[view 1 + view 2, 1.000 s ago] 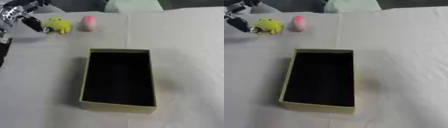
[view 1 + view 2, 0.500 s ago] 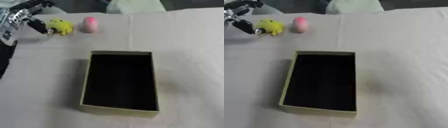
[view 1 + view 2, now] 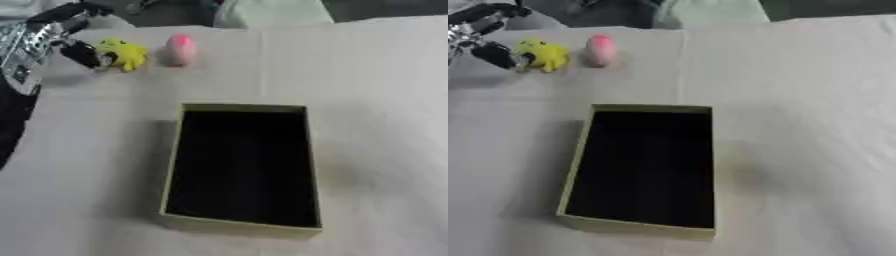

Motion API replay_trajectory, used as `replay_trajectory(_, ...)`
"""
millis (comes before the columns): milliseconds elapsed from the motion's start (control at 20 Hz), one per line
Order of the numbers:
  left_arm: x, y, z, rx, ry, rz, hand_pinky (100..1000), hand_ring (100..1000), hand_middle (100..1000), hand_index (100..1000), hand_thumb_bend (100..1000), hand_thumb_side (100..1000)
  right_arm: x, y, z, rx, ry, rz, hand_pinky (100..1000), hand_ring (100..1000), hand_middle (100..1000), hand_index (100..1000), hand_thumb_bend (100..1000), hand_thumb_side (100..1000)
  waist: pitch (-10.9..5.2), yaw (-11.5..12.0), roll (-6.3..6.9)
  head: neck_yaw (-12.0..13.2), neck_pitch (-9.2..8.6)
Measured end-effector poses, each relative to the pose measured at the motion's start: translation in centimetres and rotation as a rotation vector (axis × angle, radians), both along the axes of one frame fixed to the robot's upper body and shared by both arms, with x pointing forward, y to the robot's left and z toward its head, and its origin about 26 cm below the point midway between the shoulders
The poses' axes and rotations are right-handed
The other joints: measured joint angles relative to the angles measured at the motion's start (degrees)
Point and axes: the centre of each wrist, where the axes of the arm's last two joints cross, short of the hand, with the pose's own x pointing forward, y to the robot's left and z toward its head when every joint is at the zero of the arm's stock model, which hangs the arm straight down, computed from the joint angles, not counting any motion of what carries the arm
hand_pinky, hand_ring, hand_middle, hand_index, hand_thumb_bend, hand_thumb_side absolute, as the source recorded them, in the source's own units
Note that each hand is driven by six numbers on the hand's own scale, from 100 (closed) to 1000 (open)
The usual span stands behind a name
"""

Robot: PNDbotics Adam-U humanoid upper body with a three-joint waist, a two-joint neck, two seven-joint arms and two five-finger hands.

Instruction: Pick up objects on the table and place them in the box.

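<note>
— What lay nearest the robot?

— An open box (image 3: 241,227), olive-yellow on its walls and dark inside, stood on the pale cloth of the table (image 3: 376,100). It sat a little left of the middle, its long side running away from the robot. I could see nothing in it.

— And beyond the box?

— Well apart from it, toward the far left corner, were two small things. One was a yellow toy (image 3: 123,53), lumpy in shape; I could not make out more of it. Just to its right, near but not touching, stood a pink object (image 3: 180,48), rounded and upright.

— Where was the hand?

— The left hand (image 3: 77,50) came in from the upper left on a black and silver arm. A dark fingertip lay right against the left side of the yellow toy, and another dark finger arched above it. Whether the fingers had closed on the toy I could not tell; it rested on the cloth.

— And the other hand?

— The right hand showed in neither view.

— Anything at the far edge?

— A pale green cloth shape (image 3: 710,14) beyond the table edge, against a dark background.
</note>
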Motion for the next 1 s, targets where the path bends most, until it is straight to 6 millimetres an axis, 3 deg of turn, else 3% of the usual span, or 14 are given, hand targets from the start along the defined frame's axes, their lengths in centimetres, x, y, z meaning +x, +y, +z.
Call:
replay_trajectory(350, -0.2, 1.0, 0.2, 0.019, 0.077, 0.002, 882, 967, 930, 966, 366, 100, 0.0, 0.1, 0.1, 0.002, -0.009, 0.003, 791, 719, 686, 804, 210, 1000, 0.81, -1.09, 1.09, 1.38, -0.52)
replay_trajectory(550, -0.3, 1.4, 0.5, 0.022, 0.119, 0.000, 882, 967, 930, 966, 366, 100, 0.0, 0.1, 0.1, 0.002, -0.010, 0.004, 791, 719, 686, 804, 210, 1000, 0.92, -1.21, 1.29, 1.58, -0.56)
replay_trajectory(600, -0.3, 1.4, 0.5, 0.021, 0.127, -0.001, 906, 984, 942, 972, 438, 100, 0.0, 0.1, 0.1, 0.003, -0.010, 0.004, 792, 717, 683, 799, 212, 1000, 0.93, -1.22, 1.31, 1.58, -0.57)
replay_trajectory(700, -0.4, 1.5, 0.6, 0.021, 0.140, 0.000, 915, 993, 938, 971, 458, 100, 0.0, 0.1, 0.1, 0.003, -0.011, 0.004, 792, 715, 679, 798, 214, 1000, 1.21, -1.23, 1.48, 1.61, -0.70)
replay_trajectory(1000, -0.7, 1.9, 1.0, 0.028, 0.132, 0.029, 920, 1000, 945, 974, 430, 100, 0.0, 0.0, 0.1, 0.009, -0.011, 0.000, 792, 714, 676, 796, 218, 999, 1.83, -1.53, 1.82, 2.04, -1.03)
